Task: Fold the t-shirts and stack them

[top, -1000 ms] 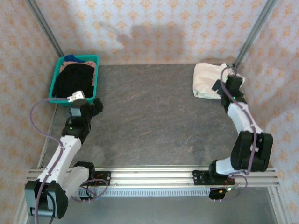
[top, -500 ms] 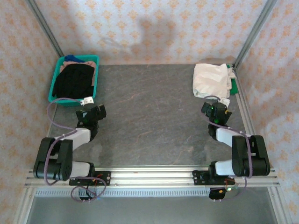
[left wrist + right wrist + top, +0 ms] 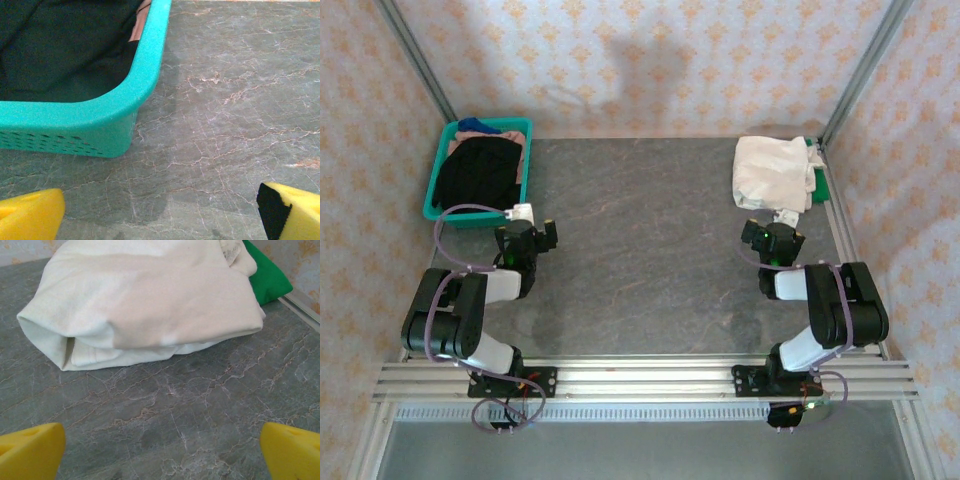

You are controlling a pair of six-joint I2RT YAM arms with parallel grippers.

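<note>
Backdrop: patterned peach walls [image 3: 650, 60] close in a grey marbled table [image 3: 640, 270] on three sides, and a metal frame post [image 3: 860, 70] rises at the far right corner
Cream t-shirt [image 3: 770, 172]: lies loosely folded at the far right corner of the table, its thick rolled edge turned towards the arms
Green t-shirt [image 3: 818, 180]: pokes out from under or behind the cream one, on the side nearest the right edge; I cannot tell how much of it is covered
Right gripper [image 3: 772, 237]: jaws wide apart and empty, low over the table just short of the cream bundle and facing it
Left gripper [image 3: 527, 234]: jaws likewise spread with nothing between them, near the teal basket [image 3: 438, 175] at the far left corner, which holds dark clothes [image 3: 475, 172]
Risk, right side: a pinch on the cream fold would likely catch only the top layers and pull the bundle open; it could also drag the green shirt over the right edge, since the two overlap and sit close to it
Risk, post: a reach past the heap has little room before the post and the wall
Risk, left side: a forward move could nudge the basket's near corner
Open room: the middle of the table is bare and looks the safest place to spread cloth; the near edge is taken by the rail [image 3: 640, 372] carrying the arm bases
</note>
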